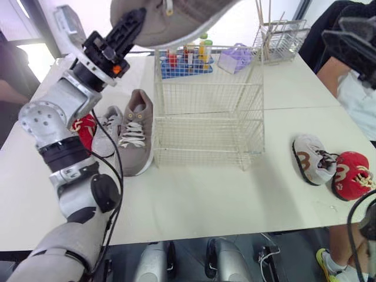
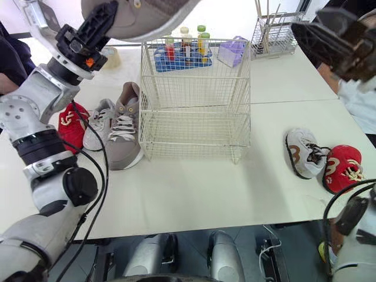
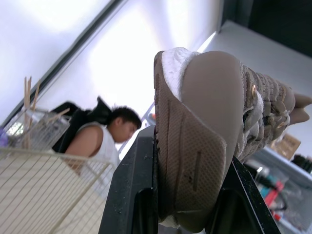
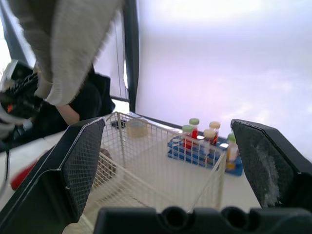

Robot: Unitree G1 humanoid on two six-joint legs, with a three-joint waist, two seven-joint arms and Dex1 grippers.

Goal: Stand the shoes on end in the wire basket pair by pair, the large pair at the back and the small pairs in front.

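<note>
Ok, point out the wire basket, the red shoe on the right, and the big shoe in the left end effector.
wire basket point(image 1: 207, 126): left eye view, front mesh wall.
right red shoe point(image 1: 348, 181): left eye view, its red upper.
big shoe point(image 3: 192, 163): left wrist view, tan sole.

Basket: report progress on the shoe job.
Done: nothing; the basket holds no shoes. In hand: the left end effector grips one large shoe above the basket; the right end effector is open and empty. Left: that shoe, its mate on the table left of the basket, the left grey shoe and left red shoe beside it, and the right grey shoe and right red shoe.
</note>
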